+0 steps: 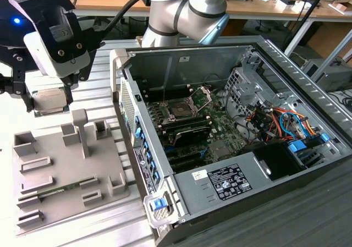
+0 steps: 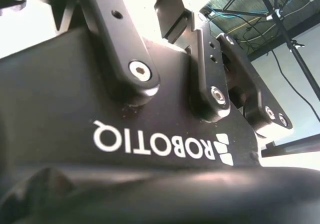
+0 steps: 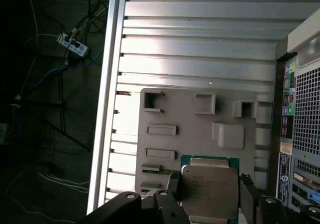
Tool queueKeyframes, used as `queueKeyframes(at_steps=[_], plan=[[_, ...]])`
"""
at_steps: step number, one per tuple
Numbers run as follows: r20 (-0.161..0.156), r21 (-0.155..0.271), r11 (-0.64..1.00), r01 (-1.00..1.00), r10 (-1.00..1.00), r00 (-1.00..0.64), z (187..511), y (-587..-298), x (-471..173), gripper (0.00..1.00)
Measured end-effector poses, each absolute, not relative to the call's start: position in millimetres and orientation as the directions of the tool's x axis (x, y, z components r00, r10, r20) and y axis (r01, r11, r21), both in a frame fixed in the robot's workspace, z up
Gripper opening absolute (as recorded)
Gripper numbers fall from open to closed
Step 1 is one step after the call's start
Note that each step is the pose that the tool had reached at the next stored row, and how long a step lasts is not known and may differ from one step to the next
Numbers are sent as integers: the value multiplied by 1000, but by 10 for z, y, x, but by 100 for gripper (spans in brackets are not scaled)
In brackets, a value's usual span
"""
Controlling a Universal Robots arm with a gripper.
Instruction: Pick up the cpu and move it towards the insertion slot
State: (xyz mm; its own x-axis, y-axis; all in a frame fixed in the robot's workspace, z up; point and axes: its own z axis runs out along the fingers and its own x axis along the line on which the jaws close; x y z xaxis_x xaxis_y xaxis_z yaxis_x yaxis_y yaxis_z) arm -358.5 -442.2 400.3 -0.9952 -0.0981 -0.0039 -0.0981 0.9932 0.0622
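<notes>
Entry, carry phase. At the exterior view's left, the gripper [image 1: 48,95] hangs above the slatted table [image 1: 104,73] with the cpu [image 1: 50,101] in its jaws. The chip is clear of the grey fixture tray [image 1: 66,173] below it and well apart from the insertion slot [image 1: 179,110].

In the first wrist view the fingers [image 3: 247,196] press on two opposite edges of the cpu [image 3: 207,186], so the jaws are narrow and closed on the chip.

- Hold the chip level as you go. My judgement is that an edge grip on a thin flat part slips if it tips.
- Going rightward, the near wall of the computer case [image 1: 137,123] stands between chip and socket. You should probably carry high enough to clear its rim.
- The slot sits inside on the board. Its retention bracket [image 1: 203,95] stands hinged up on the far right side, so I would approach so that the fingers stay clear of it.
- A thin green memory stick [image 1: 58,191] lies in the tray. You can leave that alone.

The chip is a flat square with a pale silvery metal top. In the first wrist view, a narrow green border shows along one edge. The surface is dull, with faint marking that I cannot make out. It looks rigid and light, and I see no tilt between the fingers.
</notes>
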Motion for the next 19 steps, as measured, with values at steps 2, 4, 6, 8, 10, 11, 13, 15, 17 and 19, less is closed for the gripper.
queueKeyframes(at_steps=[2,4,6,8,10,11,13,15,17,19], plan=[[-4,62,993,-98,-98,-995,4004,-4422,-3564,55],[-4,62,993,-98,-98,-995,4004,-4422,-3542,55],[-4,62,993,-98,-98,-995,4003,-4422,-3522,55],[-4,62,993,-98,-98,-995,4004,-4422,-3503,55],[-4,62,993,-98,-98,-995,4003,-4422,-3479,55],[-4,62,993,-98,-98,-995,4003,-4422,-3462,55],[-4,62,993,-98,-98,-995,4003,-4422,-3437,55],[-4,62,993,-98,-98,-995,4003,-4422,-3416,55],[-4,62,993,-98,-98,-995,4003,-4422,-3396,55],[-4,62,993,-98,-98,-995,4003,-4422,-3379,55]])
